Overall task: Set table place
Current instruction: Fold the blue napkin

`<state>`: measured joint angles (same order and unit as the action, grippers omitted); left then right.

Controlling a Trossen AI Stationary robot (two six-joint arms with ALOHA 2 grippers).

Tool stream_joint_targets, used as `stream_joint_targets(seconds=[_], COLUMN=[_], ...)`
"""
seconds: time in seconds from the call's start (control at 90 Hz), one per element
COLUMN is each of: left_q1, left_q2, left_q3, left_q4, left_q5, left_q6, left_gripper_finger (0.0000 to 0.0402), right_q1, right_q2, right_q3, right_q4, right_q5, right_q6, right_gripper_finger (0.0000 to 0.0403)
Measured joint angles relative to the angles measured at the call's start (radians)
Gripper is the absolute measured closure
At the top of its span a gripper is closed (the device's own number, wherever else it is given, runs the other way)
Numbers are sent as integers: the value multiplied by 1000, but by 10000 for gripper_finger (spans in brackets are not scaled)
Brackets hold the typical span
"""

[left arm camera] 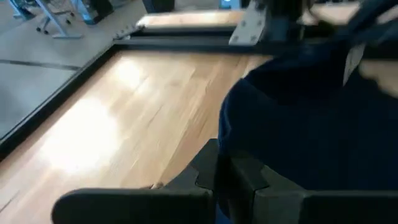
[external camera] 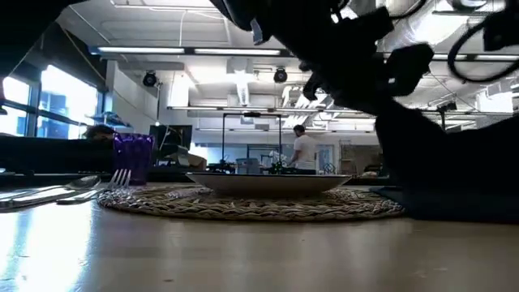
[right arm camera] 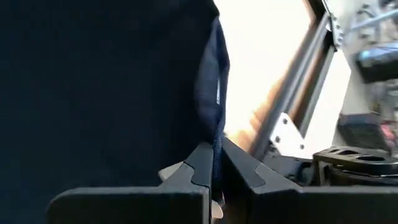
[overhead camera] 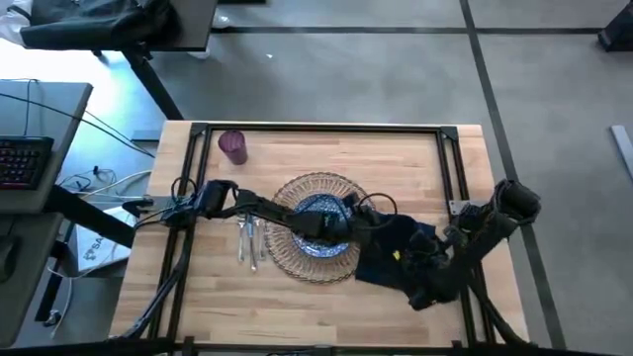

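Observation:
The blue-patterned plate [overhead camera: 315, 229] sits on the woven wicker charger [overhead camera: 297, 259] at mid-table. The fork, knife and spoon [overhead camera: 248, 240] lie on the wood just left of the charger. The navy napkin [overhead camera: 407, 255] lies rumpled to the right of the charger. My left gripper [overhead camera: 364, 233] reaches across the plate and is shut on the napkin [left arm camera: 292, 130]. My right gripper [overhead camera: 407, 269] comes from the right and is shut on the napkin [right arm camera: 93, 87]. My left gripper pinches an edge of the napkin [left arm camera: 219, 167] between its two fingers, coming from the table's left. The cloth spreads out beyond the fingers, raised off the wood there. One layer or several, I cannot tell. My right gripper pinches a hemmed edge of the napkin [right arm camera: 216, 149] between its two fingers, coming from the table's right side. The cloth rises in front of the fingers and fills much of that view. One layer or several, I cannot tell.
A small purple cup [overhead camera: 232, 146] stands at the far left of the table. A black metal frame [overhead camera: 316, 129] runs along the table's far and side edges. Bare wood [overhead camera: 297, 316] lies along the near edge.

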<state>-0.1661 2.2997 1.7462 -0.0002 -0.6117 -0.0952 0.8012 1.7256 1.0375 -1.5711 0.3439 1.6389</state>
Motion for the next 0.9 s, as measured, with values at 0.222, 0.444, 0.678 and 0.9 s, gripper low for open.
stream_joint_targets(seconds=[0.222,0.444,0.678,0.9], left_q1=[3,11,11,11], left_q2=[27,55,62,60], left_q3=[1,0,1,1], left_q4=[11,16,23,14], left_q5=[42,17,-53,-55], left_q6=[-5,-10,-34,-34], left_gripper_finger=[401,401,379,303], right_q1=[-9,-10,-9,-9], right_q2=[0,0,0,0], right_q3=[-40,-39,-39,-39], right_q4=[7,11,9,1], right_q5=[-67,-41,-10,-3], right_q6=[-36,-45,-22,1], right_gripper_finger=[403,403,398,320])
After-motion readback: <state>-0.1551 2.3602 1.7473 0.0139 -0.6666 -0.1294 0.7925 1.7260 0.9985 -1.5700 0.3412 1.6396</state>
